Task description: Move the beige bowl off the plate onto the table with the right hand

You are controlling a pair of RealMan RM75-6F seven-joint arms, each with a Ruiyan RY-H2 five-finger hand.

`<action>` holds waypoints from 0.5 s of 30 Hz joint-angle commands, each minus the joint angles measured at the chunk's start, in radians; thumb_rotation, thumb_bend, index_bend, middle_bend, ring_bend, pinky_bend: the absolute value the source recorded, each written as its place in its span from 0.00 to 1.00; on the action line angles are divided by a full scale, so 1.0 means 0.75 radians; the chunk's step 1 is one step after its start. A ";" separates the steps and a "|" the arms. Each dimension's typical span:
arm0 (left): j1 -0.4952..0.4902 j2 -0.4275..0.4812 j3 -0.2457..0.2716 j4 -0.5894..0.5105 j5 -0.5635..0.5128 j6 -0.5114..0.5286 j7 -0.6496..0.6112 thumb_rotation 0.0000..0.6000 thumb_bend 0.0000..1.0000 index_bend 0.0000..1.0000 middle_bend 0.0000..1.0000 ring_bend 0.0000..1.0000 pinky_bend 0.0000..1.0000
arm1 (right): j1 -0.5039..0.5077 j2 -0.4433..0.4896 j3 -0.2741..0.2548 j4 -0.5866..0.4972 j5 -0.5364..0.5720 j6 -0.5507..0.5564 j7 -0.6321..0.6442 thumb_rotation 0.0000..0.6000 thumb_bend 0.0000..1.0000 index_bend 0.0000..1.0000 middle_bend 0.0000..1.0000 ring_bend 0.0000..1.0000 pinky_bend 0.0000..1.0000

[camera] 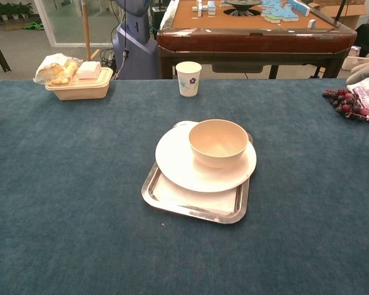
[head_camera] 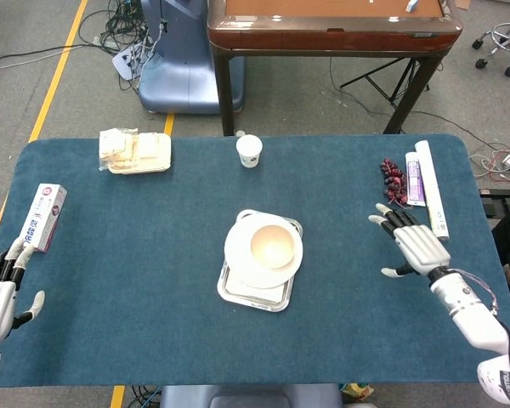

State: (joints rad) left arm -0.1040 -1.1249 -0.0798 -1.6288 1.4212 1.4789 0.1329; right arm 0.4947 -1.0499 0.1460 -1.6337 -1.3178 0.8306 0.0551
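Note:
The beige bowl point(head_camera: 271, 246) point(camera: 218, 142) stands upright and empty on a white plate point(head_camera: 240, 257) point(camera: 175, 162), which lies on a steel tray point(head_camera: 248, 294) point(camera: 190, 206) in the middle of the blue table. My right hand point(head_camera: 414, 245) hovers open, fingers spread, well to the right of the bowl; a sliver of the right hand point(camera: 368, 70) shows at the right edge of the chest view. My left hand point(head_camera: 0, 297) hovers open at the table's front left corner, far from the bowl.
A paper cup point(head_camera: 249, 150) point(camera: 188, 78) stands behind the tray. Grapes point(head_camera: 393, 181) point(camera: 344, 102) and two long packets point(head_camera: 430, 187) lie at the right, just behind my right hand. A food box point(head_camera: 136, 151) point(camera: 79, 76) sits back left, a carton point(head_camera: 41, 216) at the left edge.

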 commanded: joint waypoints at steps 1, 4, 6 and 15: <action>0.003 0.005 -0.006 -0.001 -0.005 0.007 -0.010 1.00 0.36 0.00 0.00 0.00 0.00 | 0.055 -0.034 0.017 0.012 0.041 -0.054 -0.036 1.00 0.17 0.00 0.00 0.00 0.00; 0.007 0.012 -0.013 -0.004 -0.012 0.017 -0.021 1.00 0.36 0.00 0.00 0.00 0.00 | 0.107 -0.073 0.025 0.022 0.076 -0.092 -0.089 1.00 0.17 0.00 0.00 0.00 0.00; 0.008 0.016 -0.013 -0.005 -0.010 0.018 -0.027 1.00 0.36 0.00 0.00 0.00 0.00 | 0.140 -0.096 0.030 0.031 0.098 -0.120 -0.111 1.00 0.17 0.00 0.00 0.00 0.00; 0.016 0.031 -0.008 -0.008 -0.001 0.025 -0.061 1.00 0.36 0.00 0.00 0.00 0.00 | 0.284 -0.197 0.045 0.061 0.189 -0.240 -0.173 1.00 0.16 0.00 0.00 0.00 0.00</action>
State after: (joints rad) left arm -0.0926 -1.1031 -0.0861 -1.6349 1.4200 1.4967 0.0893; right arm 0.6980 -1.1885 0.1785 -1.5922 -1.1829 0.6594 -0.0670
